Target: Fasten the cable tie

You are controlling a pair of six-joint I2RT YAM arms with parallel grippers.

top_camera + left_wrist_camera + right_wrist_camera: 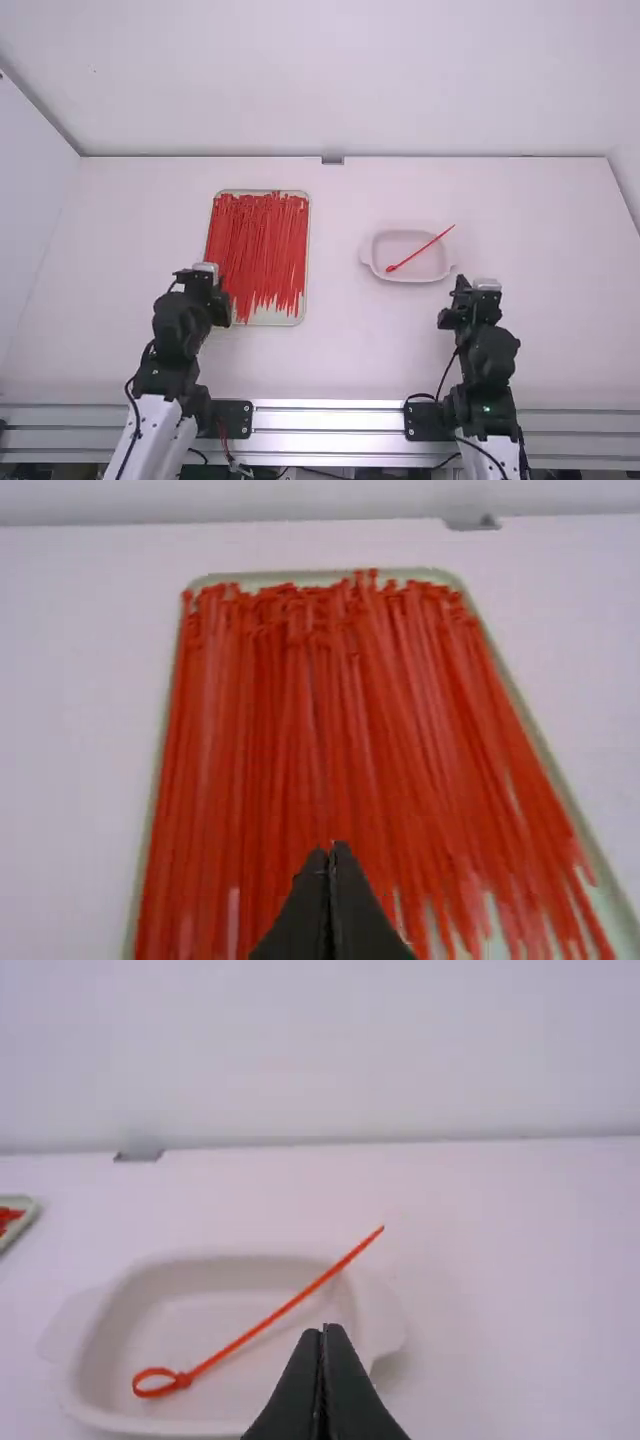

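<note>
The white table (480,200) is lit brightly and evenly from above, and only faint, soft shadows are cast on it. Just beyond the black left fingers (305,920), pale streaks of sheen are seen on the heaped red plastic cable ties (340,730). Beyond the black right fingers (300,1400), the shallow white oval dish (70,1325) is gently shaded along its inner wall.

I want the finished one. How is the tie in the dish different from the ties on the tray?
The tie in the dish has a small loop at one end; the ties on the tray lie straight. The tie in the dish is alone; the ties on the tray form a thick pile. All are red.
</note>
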